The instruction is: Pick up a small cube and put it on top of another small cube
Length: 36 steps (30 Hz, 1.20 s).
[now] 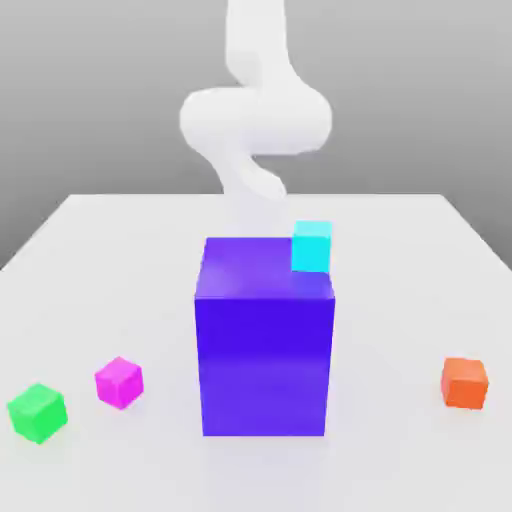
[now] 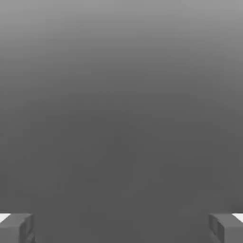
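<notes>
Currently, reading the exterior view from its left, we find a green cube (image 1: 38,412) nearest the table's (image 1: 110,260) front corner, and just beside it, toward the exterior view's right, the pink cube (image 1: 119,382), resting flat and apart from everything else. Next comes the big purple block (image 1: 264,340) at the centre, with a cyan cube (image 1: 312,246) showing past its far upper corner; that cube sits on the block. An orange cube (image 1: 465,382) lies well apart at the exterior view's right. We see the white arm (image 1: 255,120) raised behind the block. In the hand view, the gripper (image 2: 121,228) stands with its fingertips (image 2: 16,228) spread wide and nothing between them. We judge the pink cube to be light, rigid and smooth-faced; we recommend closing the fingers squarely on two opposite vertical faces, near mid-height, to prevent slipping or twisting.
</notes>
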Tool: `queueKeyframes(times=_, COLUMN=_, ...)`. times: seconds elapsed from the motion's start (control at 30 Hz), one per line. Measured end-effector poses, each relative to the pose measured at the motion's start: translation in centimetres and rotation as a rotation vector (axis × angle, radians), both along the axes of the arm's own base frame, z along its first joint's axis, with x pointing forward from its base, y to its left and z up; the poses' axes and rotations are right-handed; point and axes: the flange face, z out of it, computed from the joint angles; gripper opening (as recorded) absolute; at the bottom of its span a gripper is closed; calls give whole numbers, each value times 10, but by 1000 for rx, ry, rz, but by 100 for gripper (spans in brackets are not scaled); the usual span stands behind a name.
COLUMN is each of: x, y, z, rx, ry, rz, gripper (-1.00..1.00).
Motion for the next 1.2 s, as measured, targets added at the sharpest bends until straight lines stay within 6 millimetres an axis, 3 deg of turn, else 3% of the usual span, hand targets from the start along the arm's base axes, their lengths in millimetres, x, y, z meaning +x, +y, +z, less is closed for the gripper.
queueKeyframes(times=0.3, x=39, y=-57, z=-78, rx=-158, ry=89, rz=276, gripper=0)
queueKeyframes(times=0.63, x=66, y=-98, z=-178, rx=-328, ry=178, rz=605, gripper=0)
queueKeyframes(times=0.9, x=71, y=-118, z=-260, rx=-460, ry=237, rz=886, gripper=0)
queueKeyframes(times=1.2, x=60, y=-134, z=-345, rx=-600, ry=287, rz=1220, gripper=0)
